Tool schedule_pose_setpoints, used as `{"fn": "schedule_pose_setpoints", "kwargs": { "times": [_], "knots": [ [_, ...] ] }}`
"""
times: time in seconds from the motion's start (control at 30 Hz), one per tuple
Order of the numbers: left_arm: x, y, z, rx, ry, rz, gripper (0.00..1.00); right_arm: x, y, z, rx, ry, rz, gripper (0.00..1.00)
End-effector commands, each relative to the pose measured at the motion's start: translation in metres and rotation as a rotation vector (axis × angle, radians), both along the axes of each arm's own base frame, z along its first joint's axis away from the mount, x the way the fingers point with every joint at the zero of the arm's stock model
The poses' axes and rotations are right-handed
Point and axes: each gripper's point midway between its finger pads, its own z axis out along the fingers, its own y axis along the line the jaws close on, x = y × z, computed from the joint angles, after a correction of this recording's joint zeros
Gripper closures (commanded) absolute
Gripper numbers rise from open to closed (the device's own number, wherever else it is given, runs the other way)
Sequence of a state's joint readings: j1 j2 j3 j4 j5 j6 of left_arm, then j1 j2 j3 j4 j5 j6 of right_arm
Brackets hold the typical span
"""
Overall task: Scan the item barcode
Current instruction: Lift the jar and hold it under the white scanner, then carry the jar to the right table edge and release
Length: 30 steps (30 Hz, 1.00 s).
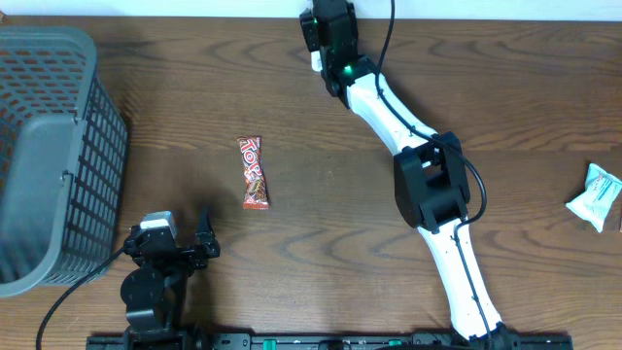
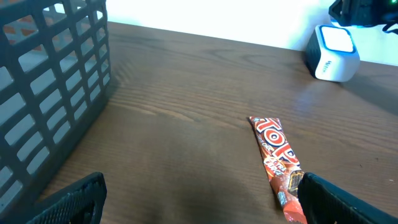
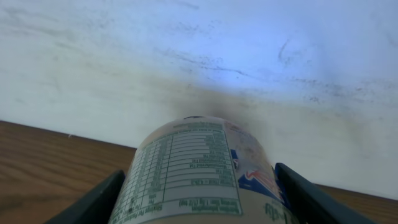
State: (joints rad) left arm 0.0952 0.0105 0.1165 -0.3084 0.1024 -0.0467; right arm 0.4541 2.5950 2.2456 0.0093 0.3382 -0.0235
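Bottle (image 3: 186,168) is pinched in my right tool (image 3: 202,199) near the scanner (image 2: 333,53), so scanning looks underway, unconfirmed, while my left tool (image 2: 202,202) hangs spread.

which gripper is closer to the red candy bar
Left. The left gripper sits open just short of the candy bar; the right gripper is across the table at its far edge, holding a labelled container.

The brown wooden table (image 1: 321,243) carries a grey basket (image 1: 49,156) at nine o'clock, a red candy bar (image 1: 254,172) just left of centre, a white scanner (image 2: 333,53) at twelve, and a white packet (image 1: 595,196) at three.
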Motion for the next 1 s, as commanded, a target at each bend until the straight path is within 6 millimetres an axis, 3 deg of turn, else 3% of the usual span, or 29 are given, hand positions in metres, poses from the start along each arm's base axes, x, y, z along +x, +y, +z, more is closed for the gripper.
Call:
{"fn": "schedule_pose_setpoints", "kwargs": {
  "times": [0.0,0.23,0.37,0.47,0.6,0.67,0.97],
  "knots": [
    [-0.002,-0.001,-0.012,0.012,0.034,-0.010,0.02,-0.003,0.002,0.029,-0.041,-0.043,-0.003,0.36],
    [-0.002,-0.001,-0.012,0.012,0.034,-0.010,0.02,-0.036,-0.017,0.068,-0.171,0.076,0.004,0.35],
    [-0.002,-0.001,-0.012,0.012,0.034,-0.010,0.02,-0.068,-0.051,0.085,-0.233,0.215,-0.013,0.35],
    [-0.002,-0.001,-0.012,0.012,0.034,-0.010,0.02,-0.090,-0.095,0.085,-0.220,0.340,-0.098,0.36],
    [-0.002,-0.001,-0.012,0.012,0.034,-0.010,0.02,-0.106,-0.163,0.060,-0.160,0.509,-0.252,0.32],
    [-0.002,-0.001,-0.012,0.012,0.034,-0.010,0.02,-0.114,-0.195,0.038,-0.095,0.614,-0.313,0.32],
    [-0.002,-0.001,-0.012,0.012,0.034,-0.010,0.02,-0.157,-0.318,-0.043,0.175,0.972,-0.532,0.33]
  ]
}}
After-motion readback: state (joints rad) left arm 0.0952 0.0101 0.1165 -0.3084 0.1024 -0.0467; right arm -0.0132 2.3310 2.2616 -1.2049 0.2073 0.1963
